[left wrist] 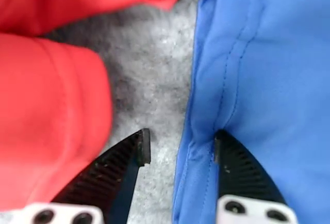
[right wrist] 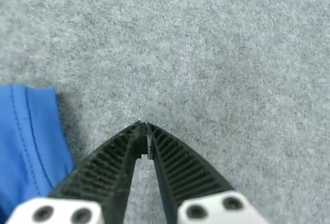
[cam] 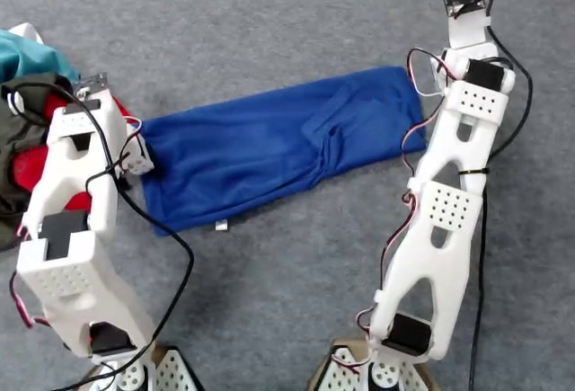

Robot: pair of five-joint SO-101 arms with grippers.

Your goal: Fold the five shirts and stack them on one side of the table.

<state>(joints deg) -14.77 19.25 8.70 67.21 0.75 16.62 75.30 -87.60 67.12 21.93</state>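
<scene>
Left tool (left wrist: 180,149) hangs spread apart and empty at the left end of the blue shirt (cam: 278,144). One finger is over the grey tabletop (cam: 287,283), the other over the shirt's stitched hem, so the fabric edge lies between the jaws. A red shirt (left wrist: 51,105) lies just beside it on the other side, part of a heap of unfolded shirts (cam: 27,139) at the tabletop's left edge.

Right tool (right wrist: 144,131), pinched closed on nothing, is above bare tabletop. A corner of the blue shirt sits just to one side of it, apart from the tips.

The blue shirt lies flattened into a long band across the middle, its long axis running left to right and slanting slightly toward the far side at the right. From the left tool, the whole length stretches away to the right.

The left arm looks better placed to take hold: closing on the hem would likely secure that end for the next fold. The right tool would first need to open and shift onto the cloth.
</scene>
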